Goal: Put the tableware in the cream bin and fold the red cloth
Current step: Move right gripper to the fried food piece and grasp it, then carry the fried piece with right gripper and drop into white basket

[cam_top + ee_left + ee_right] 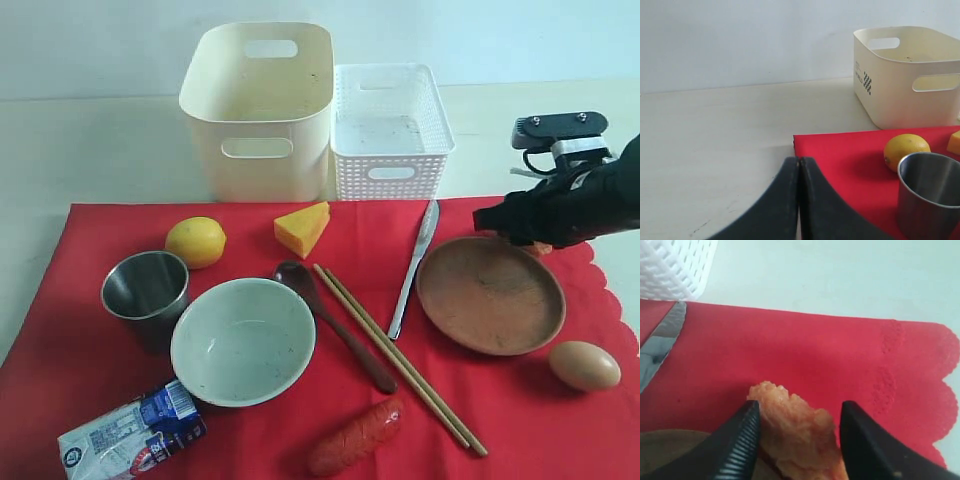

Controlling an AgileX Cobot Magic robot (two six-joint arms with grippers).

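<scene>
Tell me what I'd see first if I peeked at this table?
The big red cloth grabs you first, spread across the table with a pale speckled bowl left of its middle and a round reddish-brown plate to the right. Beyond its far edge stand a tall cream bin and a white perforated basket, side by side. At the right, the black right gripper has its jaws either side of a crumbly orange piece of food.
</scene>
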